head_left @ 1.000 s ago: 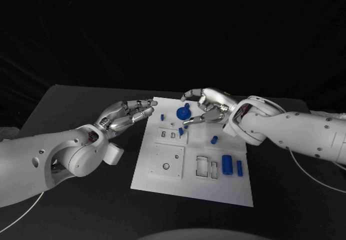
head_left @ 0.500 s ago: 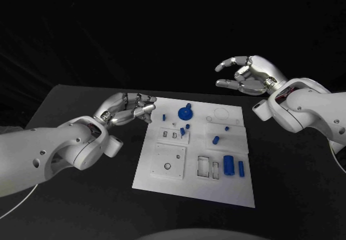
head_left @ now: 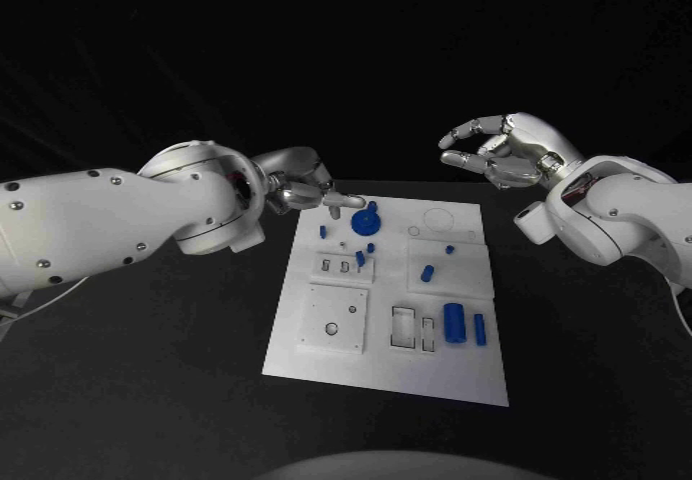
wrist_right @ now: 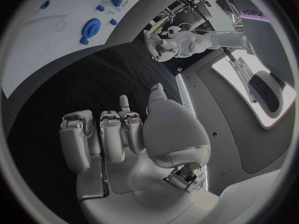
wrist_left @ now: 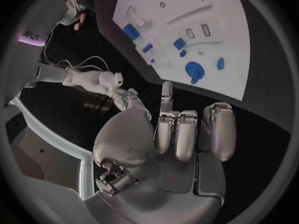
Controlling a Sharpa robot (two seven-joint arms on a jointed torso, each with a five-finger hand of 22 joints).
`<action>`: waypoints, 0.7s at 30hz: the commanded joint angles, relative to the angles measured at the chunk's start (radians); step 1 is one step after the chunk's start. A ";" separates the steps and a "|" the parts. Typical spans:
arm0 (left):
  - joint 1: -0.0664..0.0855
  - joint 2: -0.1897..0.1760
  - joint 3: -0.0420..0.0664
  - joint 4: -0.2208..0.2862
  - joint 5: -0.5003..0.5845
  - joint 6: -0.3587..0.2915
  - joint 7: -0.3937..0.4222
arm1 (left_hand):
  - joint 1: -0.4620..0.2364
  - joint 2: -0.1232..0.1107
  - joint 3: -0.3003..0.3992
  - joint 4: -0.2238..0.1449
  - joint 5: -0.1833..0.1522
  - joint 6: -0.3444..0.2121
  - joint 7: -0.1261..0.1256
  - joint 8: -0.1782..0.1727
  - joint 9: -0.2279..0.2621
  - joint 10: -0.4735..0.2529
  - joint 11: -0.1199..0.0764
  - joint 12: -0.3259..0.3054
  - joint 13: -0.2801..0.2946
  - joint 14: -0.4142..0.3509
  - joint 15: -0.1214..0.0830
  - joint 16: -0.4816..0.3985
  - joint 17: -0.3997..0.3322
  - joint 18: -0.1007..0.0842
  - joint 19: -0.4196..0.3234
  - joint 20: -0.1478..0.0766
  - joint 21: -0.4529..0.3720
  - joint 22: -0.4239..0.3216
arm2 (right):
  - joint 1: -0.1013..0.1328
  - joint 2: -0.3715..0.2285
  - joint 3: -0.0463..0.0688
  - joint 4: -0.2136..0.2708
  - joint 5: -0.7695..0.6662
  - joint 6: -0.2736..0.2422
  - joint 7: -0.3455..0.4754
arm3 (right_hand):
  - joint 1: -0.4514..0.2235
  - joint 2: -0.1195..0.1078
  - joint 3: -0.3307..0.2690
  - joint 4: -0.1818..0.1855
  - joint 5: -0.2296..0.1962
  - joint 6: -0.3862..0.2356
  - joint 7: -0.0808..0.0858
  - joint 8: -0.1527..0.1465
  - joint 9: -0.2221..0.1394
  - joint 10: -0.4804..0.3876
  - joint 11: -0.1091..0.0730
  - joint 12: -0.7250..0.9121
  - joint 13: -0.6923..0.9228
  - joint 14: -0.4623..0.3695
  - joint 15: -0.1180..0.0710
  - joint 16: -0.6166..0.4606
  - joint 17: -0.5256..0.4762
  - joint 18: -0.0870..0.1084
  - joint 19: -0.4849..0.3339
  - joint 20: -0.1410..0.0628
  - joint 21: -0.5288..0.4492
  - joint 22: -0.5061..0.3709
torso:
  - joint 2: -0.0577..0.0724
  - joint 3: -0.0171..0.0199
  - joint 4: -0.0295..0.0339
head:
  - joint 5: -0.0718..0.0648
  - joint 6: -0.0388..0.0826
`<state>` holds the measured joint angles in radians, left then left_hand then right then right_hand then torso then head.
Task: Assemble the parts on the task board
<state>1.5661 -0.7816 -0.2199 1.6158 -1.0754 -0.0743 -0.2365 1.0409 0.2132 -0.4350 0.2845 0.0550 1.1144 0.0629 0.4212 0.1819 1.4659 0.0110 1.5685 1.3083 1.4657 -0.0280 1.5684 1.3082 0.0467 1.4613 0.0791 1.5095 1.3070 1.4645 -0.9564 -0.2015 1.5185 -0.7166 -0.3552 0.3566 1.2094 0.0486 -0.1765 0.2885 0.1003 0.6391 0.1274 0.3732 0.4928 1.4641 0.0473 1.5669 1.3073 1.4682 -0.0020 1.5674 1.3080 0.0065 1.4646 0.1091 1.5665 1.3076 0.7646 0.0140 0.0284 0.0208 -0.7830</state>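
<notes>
A: Head view: where is the task board (head_left: 378,365) placed, and how much room is left at its edges?

B: It is laid near the middle of the black tabletop (head_left: 159,380). Bare tabletop is seen along its edges at 9 and 3 o'clock, and a wide strip at 6 o'clock. The blue parts are mostly on the far half: a gear-shaped part (head_left: 366,220) near the 12 o'clock edge, small pegs (head_left: 427,272) below it, and two longer pieces (head_left: 456,324) toward 4 o'clock.

A: And the hands?

B: The left hand (head_left: 296,190) is held just off the board's 11 o'clock corner, one finger extended toward the gear-shaped part, the other fingers curled in; nothing is gripped. The right hand (head_left: 502,148) is raised beyond the 1 o'clock corner, fingers loosely curled and apart, nothing held.

A: What is changed from half a second ago?

B: The left arm has been swung up and inward, so the hand has been brought closer to the gear-shaped part. The right hand is kept raised in much the same place. The parts are unmoved.
</notes>
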 commanded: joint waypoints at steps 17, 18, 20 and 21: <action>0.015 0.244 -0.002 -0.214 0.119 0.473 -0.508 | 0.022 0.038 -0.009 0.001 0.131 -0.014 0.007 -0.076 0.020 0.105 -0.003 0.002 0.263 0.105 -0.006 0.002 0.263 -0.018 0.003 -0.004 0.020 0.143 | -0.012 0.007 -0.005 0.000 -0.007 0.113 -0.078 | 0.022 0.022 -0.015 -0.005 0.022 -0.018 0.001 -0.014 -0.016 0.107 0.003 0.004 0.264 0.103 0.003 0.003 0.263 -0.007 0.106 0.004 0.004 0.263 | 0.008 0.0133 -0.0215 | 0.001 -0.007; 0.015 0.250 -0.002 -0.221 0.125 0.472 -0.509 | 0.028 0.038 -0.007 0.001 0.142 -0.014 0.007 -0.081 0.021 0.105 -0.002 0.002 0.263 0.105 -0.005 0.002 0.263 -0.018 0.002 -0.003 0.019 0.142 | -0.012 0.007 -0.005 0.000 -0.008 0.115 -0.080 | 0.022 0.022 -0.015 -0.005 0.022 -0.018 0.001 -0.014 -0.016 0.107 0.003 0.004 0.264 0.103 0.003 0.003 0.263 -0.007 0.106 0.004 0.004 0.263 | 0.008 0.0131 -0.0212 | 0.002 -0.008; 0.014 0.257 -0.003 -0.229 0.137 0.467 -0.507 | 0.035 0.038 -0.005 0.000 0.152 -0.017 0.009 -0.090 0.023 0.105 -0.001 0.002 0.263 0.105 -0.004 0.002 0.263 -0.017 -0.001 -0.001 0.019 0.140 | -0.012 0.008 -0.005 0.000 -0.009 0.118 -0.083 | 0.024 0.022 -0.015 -0.005 0.023 -0.018 0.001 -0.014 -0.017 0.107 0.003 0.004 0.264 0.103 0.003 0.003 0.263 -0.007 0.106 0.004 0.004 0.263 | 0.007 0.0116 -0.0219 | 0.005 -0.009; 0.014 0.261 -0.003 -0.232 0.144 0.463 -0.505 | 0.039 0.038 -0.005 0.000 0.155 -0.020 0.010 -0.095 0.023 0.105 0.000 0.002 0.263 0.105 -0.003 0.002 0.263 -0.017 -0.001 -0.001 0.018 0.140 | -0.012 0.009 -0.005 -0.001 -0.010 0.120 -0.085 | 0.025 0.023 -0.016 -0.005 0.024 -0.019 0.001 -0.014 -0.017 0.107 0.003 0.004 0.264 0.103 0.003 0.003 0.263 -0.007 0.106 0.004 0.004 0.263 | 0.007 0.0112 -0.0224 | 0.006 -0.010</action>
<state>1.5794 -0.5258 -0.2227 1.3869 -0.9771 0.3541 -0.6726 1.0709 0.2518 -0.4367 0.2879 0.2068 1.1000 0.0731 0.3313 0.2032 1.4654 0.0019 1.5686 1.3108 1.4657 -0.0306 1.5684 1.3080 0.0468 1.4653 0.0747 1.5258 1.3080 1.4535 -0.9489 -0.2065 1.5162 -0.7179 -0.2713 0.2864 1.2269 0.0660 -0.1875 0.2830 0.1219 0.6280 0.1290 0.3634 0.4766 1.4641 0.0474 1.5669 1.3080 1.4682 -0.0020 1.5674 1.3078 0.0065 1.4646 0.1091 1.5664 1.3074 0.7729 0.0268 0.0058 0.0241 -0.7912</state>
